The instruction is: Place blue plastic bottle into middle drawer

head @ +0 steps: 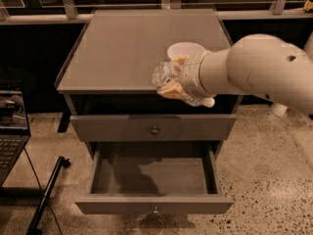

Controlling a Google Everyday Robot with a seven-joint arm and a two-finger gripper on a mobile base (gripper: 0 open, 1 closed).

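Observation:
My gripper (172,84) is shut on the blue plastic bottle (165,75), a small clear bottle with a pale label whose white cap (209,102) sticks out to the right. It hangs at the cabinet top's front edge, above the drawers. The middle drawer (154,205) is pulled open below, its inside bare. The like drawer (154,128) above it is closed.
A white bowl (185,50) stands on the grey cabinet top (122,48), just behind my gripper. A laptop (11,126) sits at the left edge, with a black pole (46,197) leaning on the speckled floor beside the cabinet.

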